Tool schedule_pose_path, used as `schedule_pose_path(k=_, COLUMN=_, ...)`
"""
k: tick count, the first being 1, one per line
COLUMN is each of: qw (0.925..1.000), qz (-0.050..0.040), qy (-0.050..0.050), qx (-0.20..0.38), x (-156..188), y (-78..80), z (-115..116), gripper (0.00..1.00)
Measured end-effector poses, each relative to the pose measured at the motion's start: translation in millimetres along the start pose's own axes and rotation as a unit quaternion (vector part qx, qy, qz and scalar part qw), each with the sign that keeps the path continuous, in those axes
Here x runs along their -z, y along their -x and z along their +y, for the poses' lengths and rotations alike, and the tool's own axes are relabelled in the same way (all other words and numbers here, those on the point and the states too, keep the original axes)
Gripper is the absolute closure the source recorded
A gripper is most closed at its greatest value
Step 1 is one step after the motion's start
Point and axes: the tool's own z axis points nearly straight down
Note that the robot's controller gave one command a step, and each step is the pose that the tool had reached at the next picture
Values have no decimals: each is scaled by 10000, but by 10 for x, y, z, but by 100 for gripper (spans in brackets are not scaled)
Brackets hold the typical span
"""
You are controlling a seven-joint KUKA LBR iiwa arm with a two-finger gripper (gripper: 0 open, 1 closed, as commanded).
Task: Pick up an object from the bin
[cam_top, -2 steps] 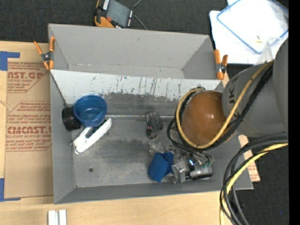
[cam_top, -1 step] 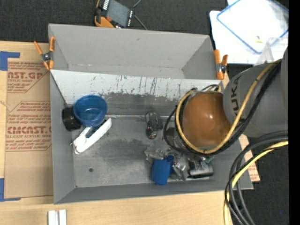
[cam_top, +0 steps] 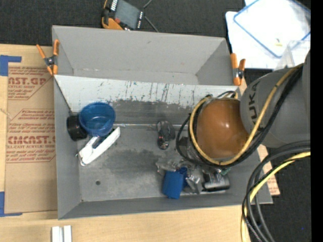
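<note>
Pincer (cam_top: pixel 187 171) aperture cannot be determined. Centre it over the blue block (cam_top: pixel 172 184) just beside it before closing.

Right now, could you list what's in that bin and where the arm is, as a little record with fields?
bin: grey metal bin
left side: blue cup, black round thing touching it, white clip-like piece just in front
middle: small dark thing
front right: blue block
arm: in from the right, its orange cover over the bin's right side, nearest the blue block
</note>
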Motion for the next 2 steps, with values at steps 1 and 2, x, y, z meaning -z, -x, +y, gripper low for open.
schedule_pose_path(k=1, qw=10000, qz=8, qy=7, qx=2, x=57, y=0, z=5, gripper=100)
schedule_pose_path(k=2, qw=10000, qz=49, qy=56, qx=4, x=249, y=-17, z=34, gripper=100)
